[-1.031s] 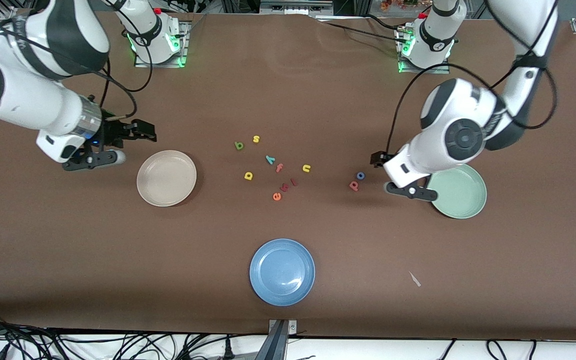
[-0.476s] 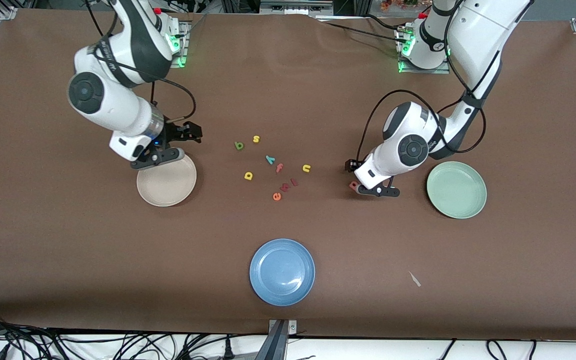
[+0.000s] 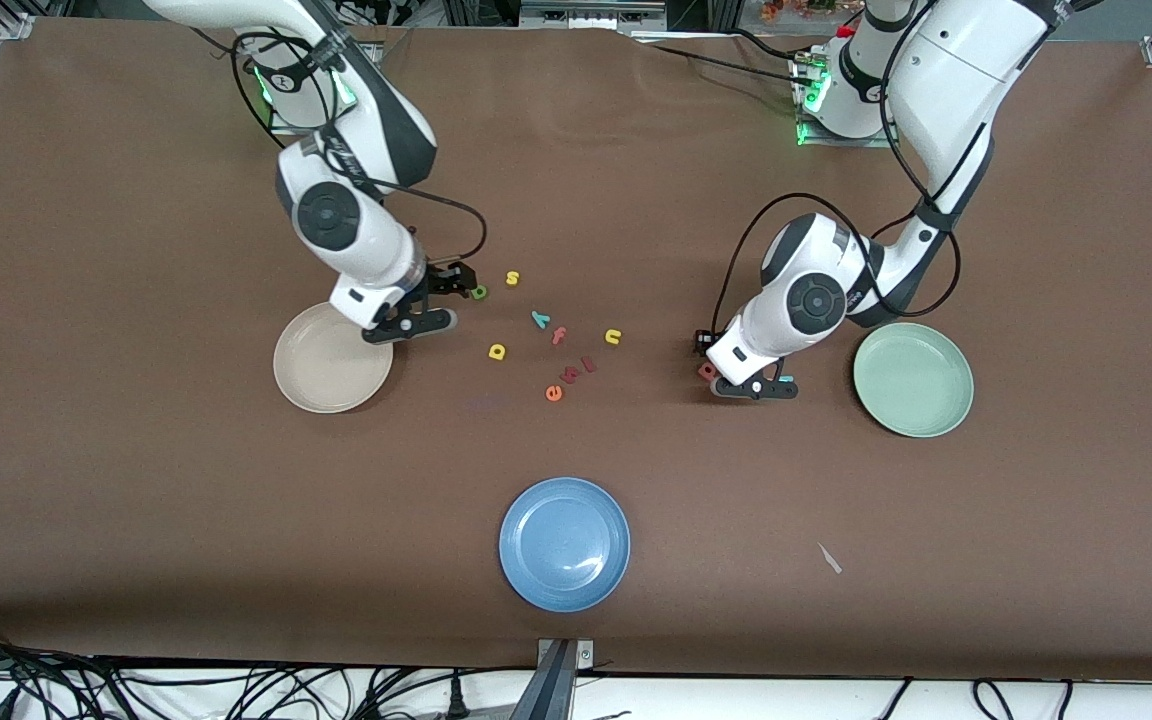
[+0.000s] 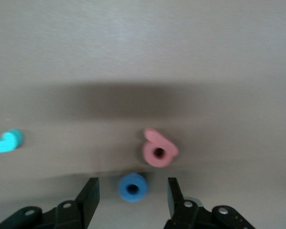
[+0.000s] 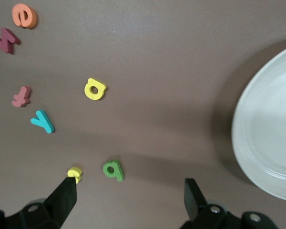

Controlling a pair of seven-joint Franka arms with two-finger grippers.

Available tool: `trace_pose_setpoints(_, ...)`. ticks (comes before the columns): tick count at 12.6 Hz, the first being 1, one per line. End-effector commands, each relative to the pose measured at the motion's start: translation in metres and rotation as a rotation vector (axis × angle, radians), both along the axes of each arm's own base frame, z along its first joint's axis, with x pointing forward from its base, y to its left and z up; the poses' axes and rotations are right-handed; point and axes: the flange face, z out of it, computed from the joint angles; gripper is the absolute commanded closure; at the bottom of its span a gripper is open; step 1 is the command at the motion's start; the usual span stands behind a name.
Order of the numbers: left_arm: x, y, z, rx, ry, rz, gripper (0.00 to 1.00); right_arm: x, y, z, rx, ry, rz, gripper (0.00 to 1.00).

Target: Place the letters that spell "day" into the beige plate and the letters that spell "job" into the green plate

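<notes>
Low in the middle of the front view: a round blue plate (image 3: 564,543) sits closest to the camera. It is not wanted.
Beige plate: the round cream-beige plate (image 3: 321,375) lies toward the right arm's end. No letters are in it.
Green plate: the round pale mint-green plate (image 3: 913,380) lies toward the left arm's end. No letters are in it.
Left gripper: the left gripper (image 4: 132,183) is down at the table beside the green plate. Its fingers are apart, with the tiny blue ring "o" (image 4: 132,186) between them and a gap on each side.
Close by: the pinkish-red looped letter (image 4: 158,151) sits just beside the ring. The teal hooked "j" (image 4: 5,142) is well apart.
Middle pile: the yellow looped letter (image 3: 497,351) and the teal "y" (image 3: 540,319) lie loose with other letters.
Right gripper: the right gripper (image 5: 129,187) hangs over the dark green looped letter (image 5: 113,169), fingers wide apart, holding nothing.
What could go wrong: the ring is small, so a squeeze could pop it out or bump the pinkish-red letter. The small yellow "s" (image 5: 75,173) is near one right finger and could get pushed.
</notes>
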Motion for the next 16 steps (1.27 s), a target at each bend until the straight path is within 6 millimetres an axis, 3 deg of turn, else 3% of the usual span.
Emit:
trace_pose_setpoints(1, 0.001, -0.004, -0.007, 0.045, -0.030, 0.019, 0.35, -0.005, 0.014, -0.016, -0.021, -0.019, -0.009, 0.00)
trace_pose_setpoints(3, 0.001, -0.005, -0.007, 0.044, -0.028, 0.025, 0.35, -0.010, 0.014, -0.027, -0.028, -0.016, 0.004, 0.00)
trace_pose_setpoints(5, 0.001, -0.005, -0.006, 0.044, -0.027, 0.035, 0.55, -0.028, 0.013, -0.051, -0.007, -0.033, -0.002, 0.00)
trace_pose_setpoints(6, 0.000, -0.006, -0.006, 0.045, -0.025, 0.035, 0.70, -0.038, 0.010, -0.061, 0.002, -0.046, 0.002, 0.00)
trace_pose_setpoints(9, 0.000, -0.006, -0.006, 0.046, -0.022, 0.034, 0.99, -0.050, 0.007, -0.072, -0.001, -0.053, 0.017, 0.00)
trace_pose_setpoints(11, 0.010, -0.001, 0.010, 0.044, -0.051, 0.028, 1.00, -0.061, 0.018, -0.077, -0.008, -0.044, 0.021, 0.00)
trace_pose_setpoints(12, 0.018, 0.005, 0.038, 0.057, -0.071, 0.021, 1.00, -0.066, 0.025, -0.081, -0.016, -0.045, 0.020, 0.00)
trace_pose_setpoints(14, 0.041, 0.054, 0.094, 0.105, -0.026, -0.055, 1.00, -0.073, 0.029, -0.092, -0.055, -0.061, 0.038, 0.00)
trace_pose_setpoints(16, 0.061, 0.119, 0.127, 0.121, 0.042, -0.123, 1.00, -0.074, 0.028, -0.097, -0.072, -0.067, 0.045, 0.00)
